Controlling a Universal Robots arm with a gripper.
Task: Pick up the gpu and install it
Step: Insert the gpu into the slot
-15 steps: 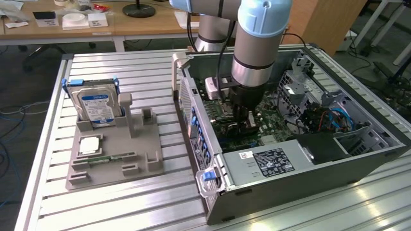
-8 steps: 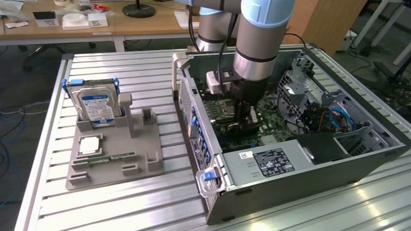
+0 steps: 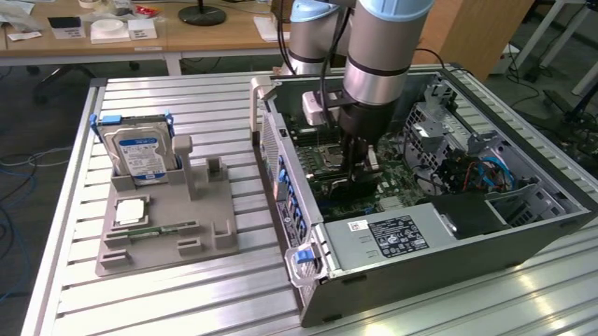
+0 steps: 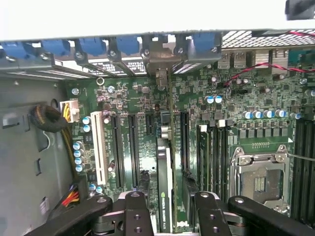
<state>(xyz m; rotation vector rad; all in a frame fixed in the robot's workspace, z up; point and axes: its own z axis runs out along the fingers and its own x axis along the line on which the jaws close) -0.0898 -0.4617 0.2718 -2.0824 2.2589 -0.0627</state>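
Deep inside the case [image 3: 523, 241], the gripper [image 4: 165, 209] straddles the gpu [image 4: 165, 167], which stands edge-on in a motherboard [image 4: 197, 105] slot; fingers [image 4: 135, 216] spread apart, not clamping; if half-seated, the card may tilt loose.

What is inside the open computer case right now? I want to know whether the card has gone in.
Inside the grey metal computer case, the thin dark graphics card stands edge-on in the green motherboard, between the open hand. Its slot contact is hidden.
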